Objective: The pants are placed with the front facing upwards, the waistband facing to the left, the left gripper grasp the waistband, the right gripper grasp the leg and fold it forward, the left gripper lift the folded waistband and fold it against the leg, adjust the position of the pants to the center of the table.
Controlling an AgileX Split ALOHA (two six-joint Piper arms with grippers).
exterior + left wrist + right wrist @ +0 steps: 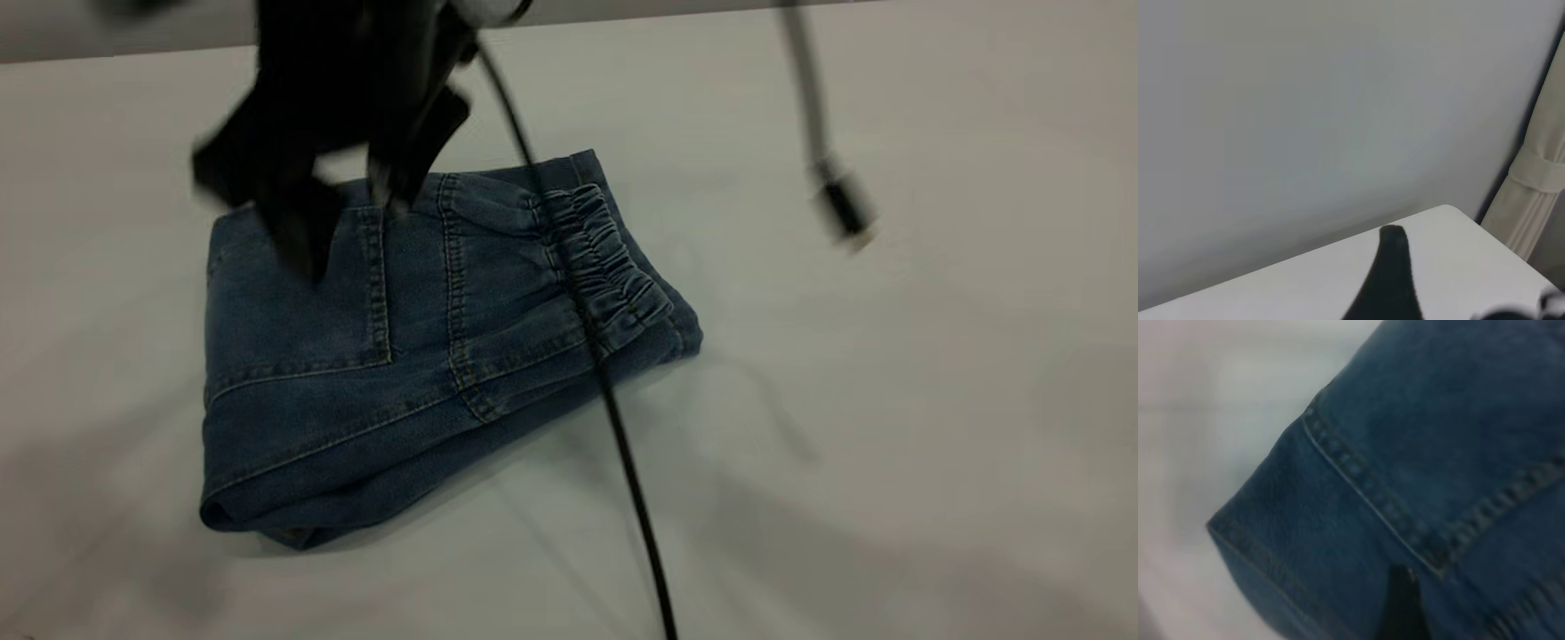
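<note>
The blue denim pants (pixel 427 356) lie folded into a thick packet on the white table (pixel 889 400), back patch pocket (pixel 302 329) upward. The ruffled waistband (pixel 613 258) runs along the packet's right edge in the exterior view. The leg is hidden inside the fold. My right gripper (pixel 348 233) hangs open just over the packet's upper left part, holding nothing. The right wrist view shows one of its fingers (pixel 1405 607) above the pocket's stitched corner (pixel 1435 570). My left gripper (pixel 1458 297) is open over bare table (pixel 1305 287), away from the pants, one finger (pixel 1391 267) showing.
A thin black cable (pixel 622 444) crosses over the waistband and runs toward the front edge. Another cable with a plug end (pixel 845 209) dangles at the upper right. The left wrist view shows a table corner (pixel 1451 210), a grey wall (pixel 1305 113) and a curtain (pixel 1531 193).
</note>
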